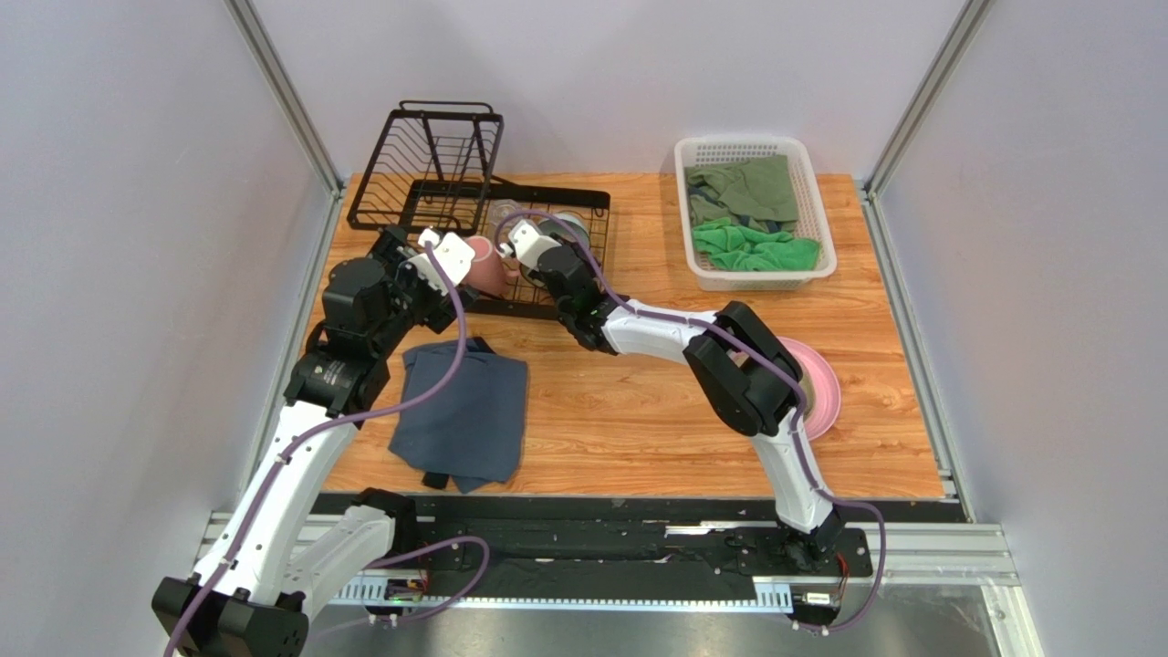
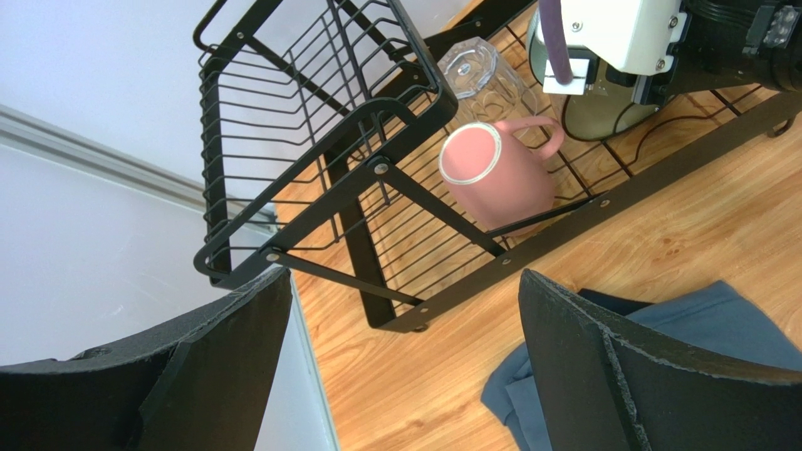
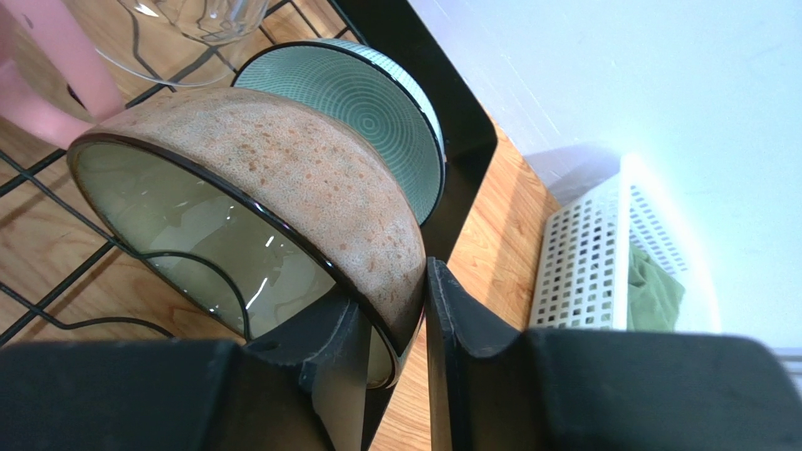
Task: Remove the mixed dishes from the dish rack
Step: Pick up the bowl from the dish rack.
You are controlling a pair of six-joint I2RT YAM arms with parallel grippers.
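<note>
The dish rack stands at the far left of the table. Its raised upper shelf has nothing on it, and the dishes sit together on the flat lower tray. A pink mug is there with its mouth turned toward the left wrist camera, and a clear glass stands just behind it. Next to them a bowl, speckled brown outside and glazed pale green inside, is tipped up on its edge over the tray wires. A teal ringed dish stands on edge close behind it. The right gripper is narrowed onto the bowl's rim, one finger inside and one outside. The left gripper is spread wide and holds nothing, poised near the rack's front edge and pointed at the mug. A white basket at the far right holds green cloths. A pink plate lies flat on the wooden table, partly behind the right arm. A blue-grey cloth lies spread near the left arm. Pale walls with metal corner posts close in the table.
</note>
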